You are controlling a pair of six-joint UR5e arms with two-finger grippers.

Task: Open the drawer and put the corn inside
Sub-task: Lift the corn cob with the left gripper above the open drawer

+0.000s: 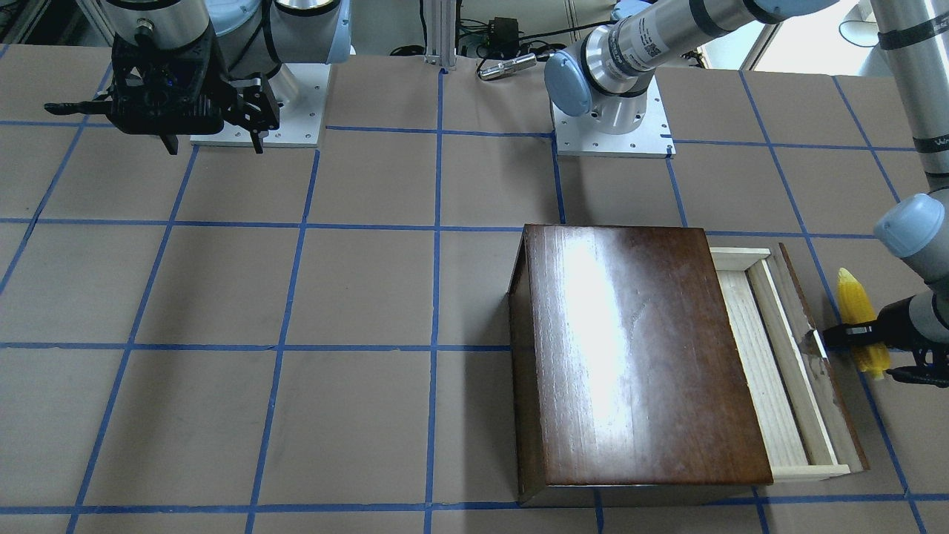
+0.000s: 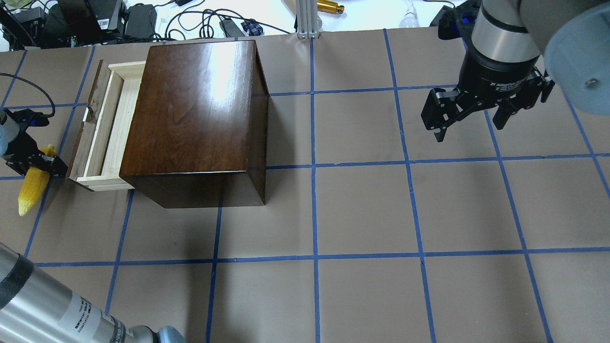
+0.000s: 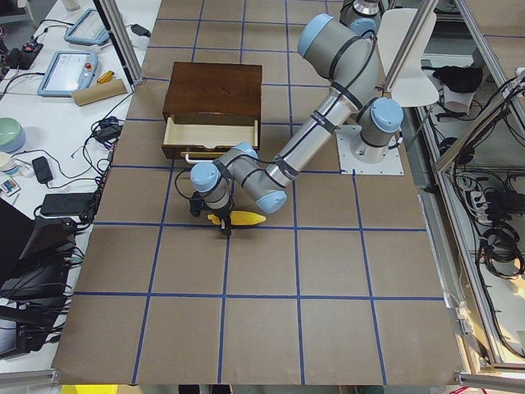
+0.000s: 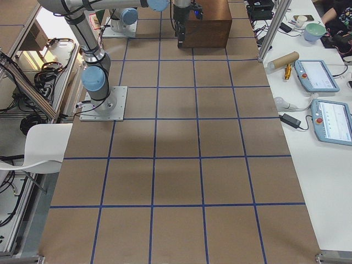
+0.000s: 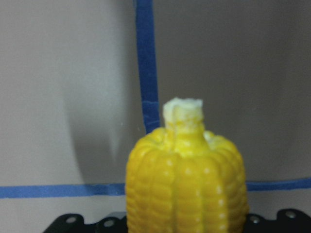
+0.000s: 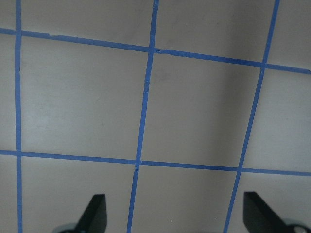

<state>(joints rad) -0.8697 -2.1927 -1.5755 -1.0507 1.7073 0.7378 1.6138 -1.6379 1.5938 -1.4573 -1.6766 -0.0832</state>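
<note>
Corn (image 2: 32, 183): bright yellow plastic cob with bumpy kernel rows, tapered, pale stub on the fat end. In the overhead view it is at the far left edge, mid-height, running down the frame with the fat end up and the tip down. It is over the table (image 2: 362, 214) grid just left of the drawer (image 2: 112, 124), outside it. Drawer stands partway out of the dark box (image 2: 200, 119), pale wood floor showing.

Left gripper (image 1: 860, 354) is at the corn's fat end, fingers narrowed onto its flanks. Left wrist view shows black finger parts hard against both sides of the cob at the bottom edge, stub pointing up-frame. In the front view, at the right edge, one finger crosses over the cob.

Right gripper (image 2: 469, 131) is in the upper right of the overhead view, spread wide, holding nothing, well apart from box and corn.

Hard to read:
- Fingertips are hidden behind the cob in the wrist view, and the corn tip is cut off by that frame's bottom.
- Cannot tell whether the cob rests on the table or is lifted.
- Left gripper body is clipped by frame edges in the overhead and front views.
- In the right-side view the corn is not visible.
</note>
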